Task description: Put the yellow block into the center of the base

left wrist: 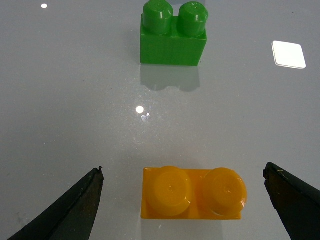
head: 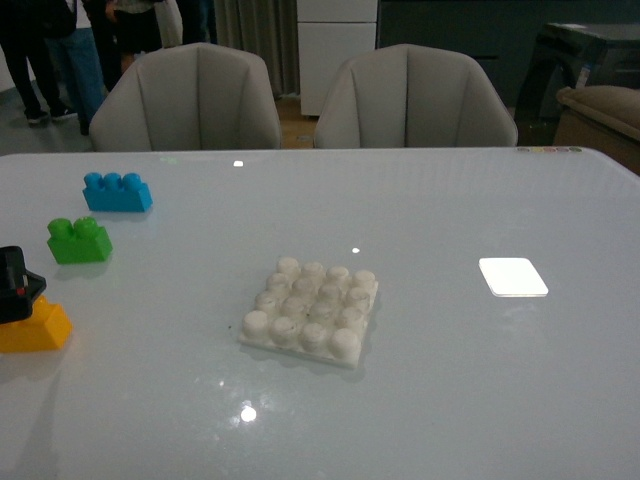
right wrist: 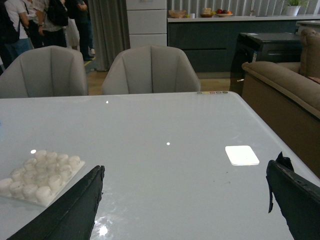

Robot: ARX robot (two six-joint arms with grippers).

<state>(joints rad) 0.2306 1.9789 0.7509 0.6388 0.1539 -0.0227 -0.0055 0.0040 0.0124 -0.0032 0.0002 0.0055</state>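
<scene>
White studded base (head: 310,312), yellow block (left wrist: 192,195), green brick (left wrist: 173,46), blue brick (head: 117,192), pale grey table (head: 450,200)

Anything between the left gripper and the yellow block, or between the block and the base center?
Nothing visible. The open left gripper flanks the yellow block, and the table between it and the base center is bare; the green brick sits aside.

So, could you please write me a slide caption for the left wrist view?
Open left gripper flanks the yellow block on the table, green block beyond.
</scene>
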